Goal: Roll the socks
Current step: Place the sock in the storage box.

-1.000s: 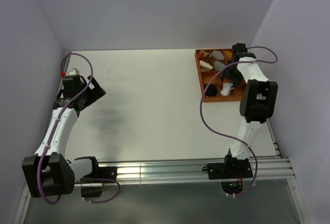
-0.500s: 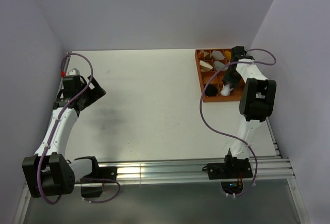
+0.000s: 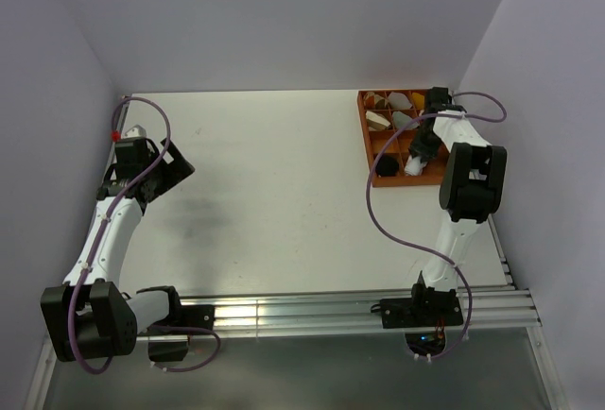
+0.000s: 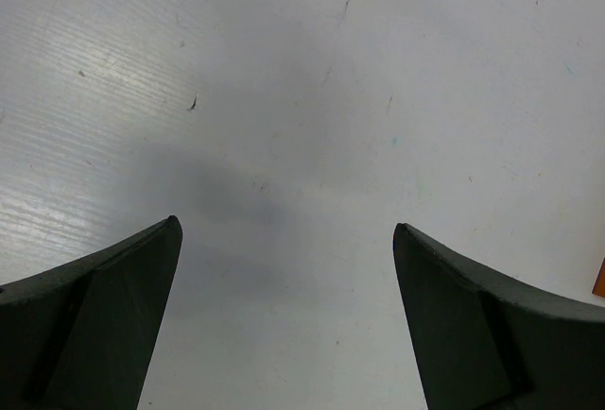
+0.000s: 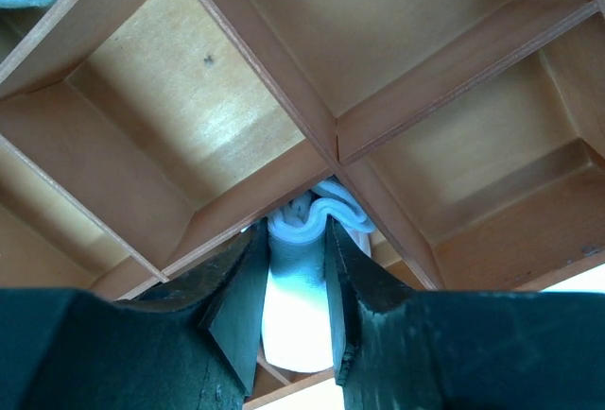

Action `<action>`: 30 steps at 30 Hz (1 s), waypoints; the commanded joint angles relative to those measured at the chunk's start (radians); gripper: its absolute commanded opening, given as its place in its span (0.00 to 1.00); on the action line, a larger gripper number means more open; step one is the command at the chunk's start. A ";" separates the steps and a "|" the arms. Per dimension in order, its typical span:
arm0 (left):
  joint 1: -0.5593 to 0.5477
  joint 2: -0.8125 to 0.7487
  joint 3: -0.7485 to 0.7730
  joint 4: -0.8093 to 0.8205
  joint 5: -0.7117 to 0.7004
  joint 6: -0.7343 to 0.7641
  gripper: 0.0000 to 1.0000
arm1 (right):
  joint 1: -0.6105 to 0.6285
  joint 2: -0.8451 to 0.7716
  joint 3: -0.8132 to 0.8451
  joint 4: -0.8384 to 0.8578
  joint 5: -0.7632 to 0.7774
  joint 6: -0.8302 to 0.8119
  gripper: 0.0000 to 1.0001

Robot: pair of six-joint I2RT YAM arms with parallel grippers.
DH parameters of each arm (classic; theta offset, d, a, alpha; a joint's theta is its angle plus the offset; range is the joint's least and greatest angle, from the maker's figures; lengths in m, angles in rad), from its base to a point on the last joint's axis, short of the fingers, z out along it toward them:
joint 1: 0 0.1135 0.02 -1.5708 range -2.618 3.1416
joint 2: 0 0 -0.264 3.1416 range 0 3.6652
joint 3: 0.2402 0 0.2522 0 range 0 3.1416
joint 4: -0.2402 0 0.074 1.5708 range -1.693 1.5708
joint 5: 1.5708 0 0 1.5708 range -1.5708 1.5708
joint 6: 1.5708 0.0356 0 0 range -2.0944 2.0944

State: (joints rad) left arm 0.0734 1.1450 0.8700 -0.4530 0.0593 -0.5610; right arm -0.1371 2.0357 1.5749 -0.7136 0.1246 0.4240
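A white sock [image 5: 301, 316] stands bunched in a compartment of the orange wooden tray [image 5: 255, 46]. My right gripper [image 5: 297, 230] is shut on it, a finger pressed against each side and the fabric bulging above the tips. From above, the right gripper [image 3: 421, 153] reaches down into the tray's near row, where the white sock [image 3: 413, 166] shows beside a black sock [image 3: 386, 165]. My left gripper [image 4: 285, 226] hangs open over bare table with nothing between its fingers; from above the left gripper [image 3: 175, 166] is at the far left.
The orange tray [image 3: 363, 136] sits at the table's back right, close to the right wall, with pale and yellow bundles [image 3: 381, 118] in its far compartments. A purple cable [image 3: 378, 212] loops off the right arm. White table [image 3: 274, 174] lies between the arms.
The right gripper's jaws have closed in on the white sock, and the wrist has shifted slightly over the tray. The left arm has not moved.
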 commanded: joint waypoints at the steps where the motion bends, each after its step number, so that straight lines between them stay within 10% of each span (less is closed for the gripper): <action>1: 0.005 -0.016 -0.008 0.037 0.016 0.013 0.99 | -0.007 0.061 -0.049 -0.007 -0.028 0.006 0.37; 17: 0.003 -0.068 -0.003 0.039 -0.018 0.012 0.99 | -0.015 -0.172 0.010 -0.033 -0.045 0.004 0.61; 30: 0.005 -0.198 0.243 -0.156 -0.055 -0.008 0.99 | -0.016 -0.814 -0.085 -0.027 0.013 -0.031 0.78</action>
State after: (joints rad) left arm 0.0734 1.0149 0.9863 -0.5423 0.0235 -0.5663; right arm -0.1493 1.3449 1.5116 -0.7361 0.0879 0.4221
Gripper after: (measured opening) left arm 0.995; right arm 0.772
